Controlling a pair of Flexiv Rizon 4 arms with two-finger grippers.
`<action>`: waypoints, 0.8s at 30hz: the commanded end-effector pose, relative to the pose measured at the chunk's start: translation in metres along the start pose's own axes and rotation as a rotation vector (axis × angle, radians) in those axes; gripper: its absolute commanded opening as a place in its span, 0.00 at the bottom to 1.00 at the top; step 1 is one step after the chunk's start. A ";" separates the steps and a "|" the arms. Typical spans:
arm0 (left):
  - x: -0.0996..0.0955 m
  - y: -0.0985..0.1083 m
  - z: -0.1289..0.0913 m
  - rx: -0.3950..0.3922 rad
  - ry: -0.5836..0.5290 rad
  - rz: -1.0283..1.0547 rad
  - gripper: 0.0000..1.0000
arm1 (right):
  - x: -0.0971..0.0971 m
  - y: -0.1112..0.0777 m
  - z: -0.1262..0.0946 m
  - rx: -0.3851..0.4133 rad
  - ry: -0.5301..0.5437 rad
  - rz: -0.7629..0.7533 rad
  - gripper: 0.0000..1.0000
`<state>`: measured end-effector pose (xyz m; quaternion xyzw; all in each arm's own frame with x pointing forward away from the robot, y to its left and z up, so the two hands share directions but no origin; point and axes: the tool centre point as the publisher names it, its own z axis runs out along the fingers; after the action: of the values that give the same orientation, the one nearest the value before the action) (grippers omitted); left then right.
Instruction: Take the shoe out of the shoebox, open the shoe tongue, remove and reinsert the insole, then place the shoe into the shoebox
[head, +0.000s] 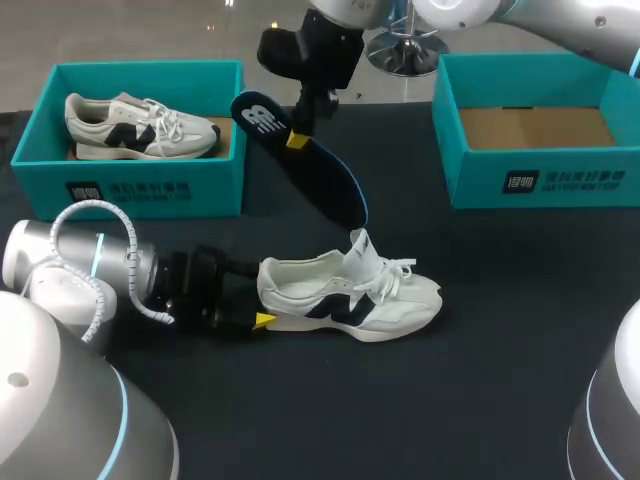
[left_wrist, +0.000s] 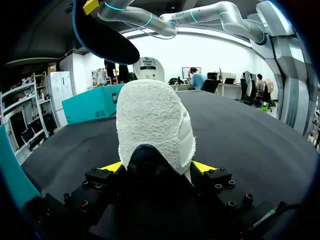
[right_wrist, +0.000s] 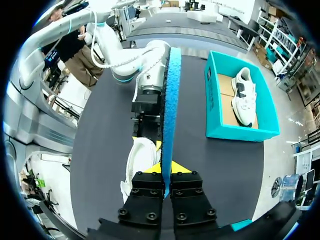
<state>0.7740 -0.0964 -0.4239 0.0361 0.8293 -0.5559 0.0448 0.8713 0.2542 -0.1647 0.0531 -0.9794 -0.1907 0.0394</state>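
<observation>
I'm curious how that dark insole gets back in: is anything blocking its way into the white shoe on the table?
Nothing visible does. The insole hangs tilted above the shoe, whose opening shows uncovered.

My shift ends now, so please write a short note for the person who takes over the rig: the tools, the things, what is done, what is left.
Left tool: shut on the heel of the shoe, which stands on the table between the two boxes.
Right tool: shut on the insole, held in the air above the shoe.
Empty box at my right; the other box at my left holds a second shoe.
Done: shoe out, tongue up, insole out.
Left: put the insole back, then place the shoe in a box, likely the empty one.
</observation>
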 end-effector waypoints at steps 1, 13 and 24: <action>0.000 0.001 0.002 -0.003 0.000 0.000 0.00 | 0.000 0.010 -0.019 -0.080 0.016 0.067 0.00; 0.000 0.001 0.002 -0.003 0.000 0.000 0.00 | 0.017 0.045 -0.098 -0.284 0.058 0.188 0.00; 0.000 0.001 0.002 -0.003 0.000 0.000 0.00 | 0.034 0.034 -0.129 -0.482 0.104 0.220 0.00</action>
<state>0.7740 -0.0963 -0.4240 0.0361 0.8293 -0.5558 0.0448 0.8511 0.2431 -0.0219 -0.0531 -0.9176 -0.3731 0.1269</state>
